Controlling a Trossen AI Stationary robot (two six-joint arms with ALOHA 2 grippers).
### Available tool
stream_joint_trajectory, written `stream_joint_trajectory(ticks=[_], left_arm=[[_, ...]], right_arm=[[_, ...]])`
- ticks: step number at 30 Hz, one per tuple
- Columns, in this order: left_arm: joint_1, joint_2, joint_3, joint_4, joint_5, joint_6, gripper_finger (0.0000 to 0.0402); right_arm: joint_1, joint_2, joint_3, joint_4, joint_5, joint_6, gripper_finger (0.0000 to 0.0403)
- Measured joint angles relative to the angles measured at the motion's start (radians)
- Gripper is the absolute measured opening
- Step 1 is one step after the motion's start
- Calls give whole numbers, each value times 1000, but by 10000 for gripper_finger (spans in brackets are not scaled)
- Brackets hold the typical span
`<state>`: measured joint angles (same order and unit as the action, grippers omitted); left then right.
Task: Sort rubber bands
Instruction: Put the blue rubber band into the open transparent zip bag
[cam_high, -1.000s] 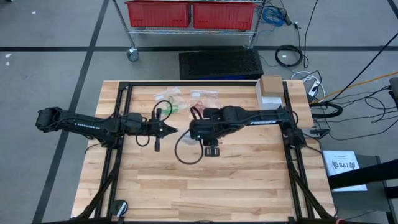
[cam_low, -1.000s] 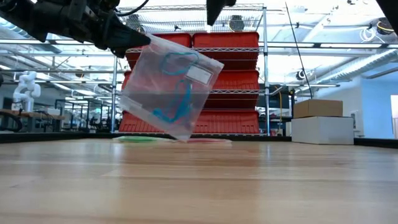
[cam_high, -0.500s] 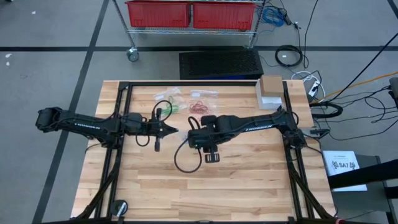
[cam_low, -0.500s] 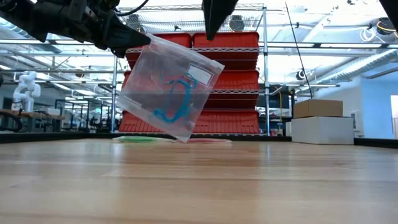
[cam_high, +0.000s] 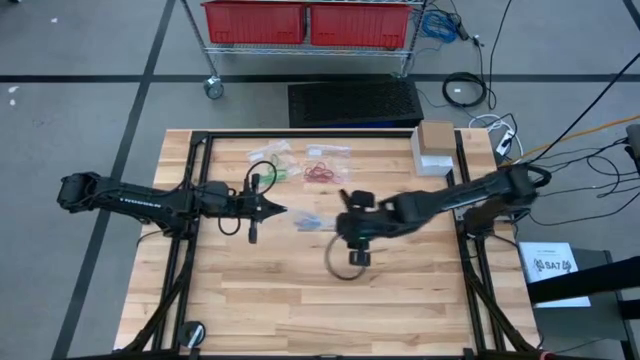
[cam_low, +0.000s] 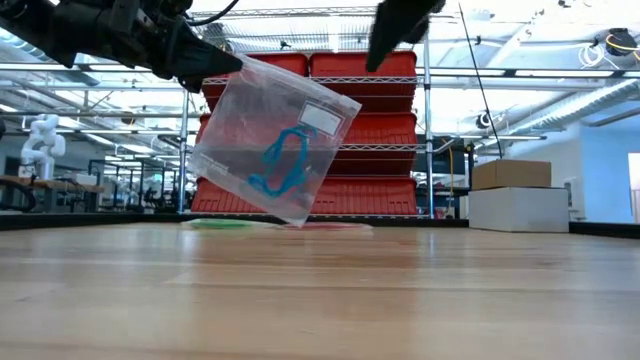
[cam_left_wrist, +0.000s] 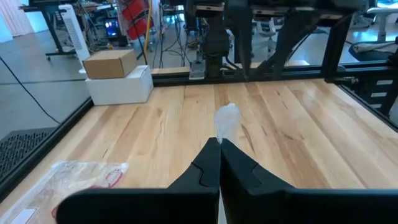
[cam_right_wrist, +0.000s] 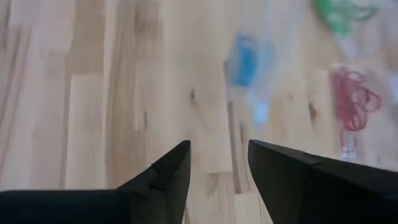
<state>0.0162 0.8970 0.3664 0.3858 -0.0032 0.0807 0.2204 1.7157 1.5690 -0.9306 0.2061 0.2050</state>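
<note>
Left gripper (cam_high: 278, 209) pinched tight on the corner of a clear plastic bag (cam_low: 275, 140), holding it up off the table (cam_high: 400, 290). In low view the bag hangs tilted below and to the side of the closed fingers, blue rubber bands (cam_low: 281, 160) bunched inside it. In left wrist view the two fingers (cam_left_wrist: 219, 163) meet with the bag's crumpled edge (cam_left_wrist: 226, 119) sticking out past the tips.

Right gripper (cam_high: 345, 208) sits near the bag on the side away from the left gripper, above the tabletop, fingers (cam_right_wrist: 168, 171) parted a moderate gap with nothing between them. In right wrist view, beyond the tips: the blue bands (cam_right_wrist: 244, 59), red rubber bands (cam_right_wrist: 353, 98) and green rubber bands (cam_right_wrist: 343, 14). From above, red bands (cam_high: 320, 171) and green bands (cam_high: 287, 172) lie toward the table's far edge, each on or in clear bags, can't tell which; well apart from both grippers.
</note>
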Motion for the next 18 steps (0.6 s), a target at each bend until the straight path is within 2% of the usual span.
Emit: stream_joint_trajectory(ticks=[5,9,14,18], left_arm=[[0,0,0,-1,0,-15,2],[0,0,0,-2,0,-16,2],[0,0,0,-2,0,-18,2],[0,0,0,-1,0,-22,2]], right_arm=[[53,-208,-336,271,160,87,153],[112,-310,-579,534,305,132,153],[173,-346,-823,970,470,122,153],[174,-340,-934,1248,502,121,153]])
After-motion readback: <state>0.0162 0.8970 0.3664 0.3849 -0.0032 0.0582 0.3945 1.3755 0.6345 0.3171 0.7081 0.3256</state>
